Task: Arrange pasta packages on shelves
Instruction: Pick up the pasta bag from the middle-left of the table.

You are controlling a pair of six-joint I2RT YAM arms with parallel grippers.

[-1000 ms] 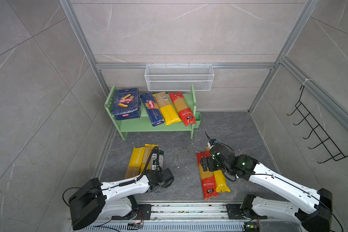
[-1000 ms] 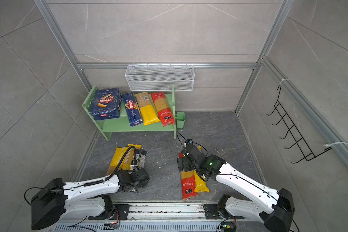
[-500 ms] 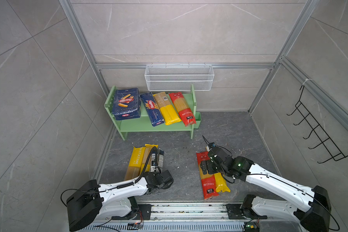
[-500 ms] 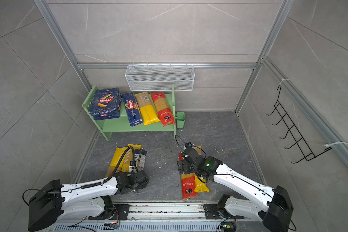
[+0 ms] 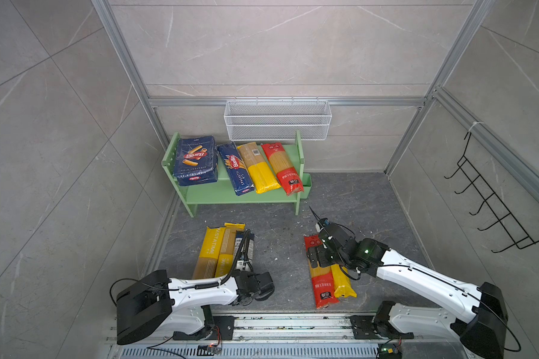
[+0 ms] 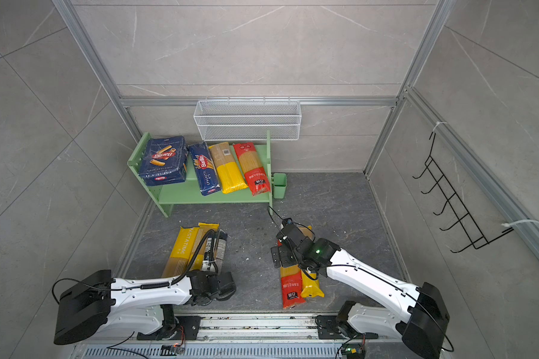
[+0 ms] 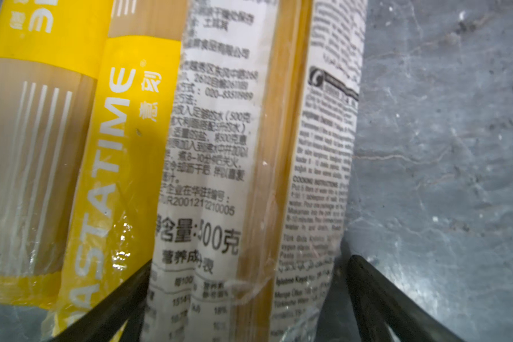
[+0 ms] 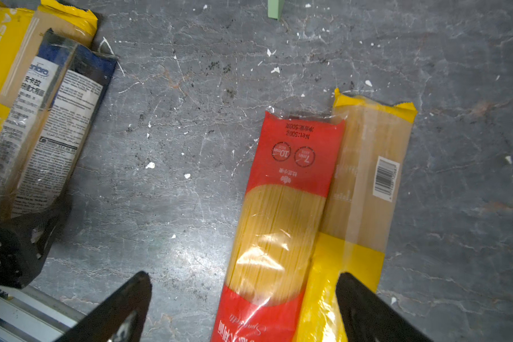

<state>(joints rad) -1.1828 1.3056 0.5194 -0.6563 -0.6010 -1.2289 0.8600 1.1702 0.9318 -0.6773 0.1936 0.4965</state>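
Lying flat on the dark grey stone-look floor (image 5: 280,214), five long pasta packages are off the pale green two-tier shelf unit (image 5: 213,194), which stands by the back wall under a white wire mesh basket (image 5: 277,119). On its upper board, side by side, lie a stack of dark blue Barilla boxes (image 5: 195,158), a dark blue Barilla spaghetti pack (image 5: 235,169), a clear spaghetti bag with a yellow end (image 5: 259,169) and a clear spaghetti bag with red ends (image 5: 282,167). The left gripper (image 7: 249,260) is low over one floor group: two yellow PASTATIME bags (image 7: 107,148) and, touching them, a clear bag with white printed labels (image 7: 219,148). Its jaws are spread wide and straddle that labelled bag, one black finger (image 7: 365,281) close at each edge; whether they press on it cannot be told. The right gripper (image 8: 242,274) hovers over the other pair, a red-ended floor bag (image 8: 282,222) and a yellow-ended floor bag (image 8: 365,189) touching along their length; its jaws stand wide apart, holding nothing.
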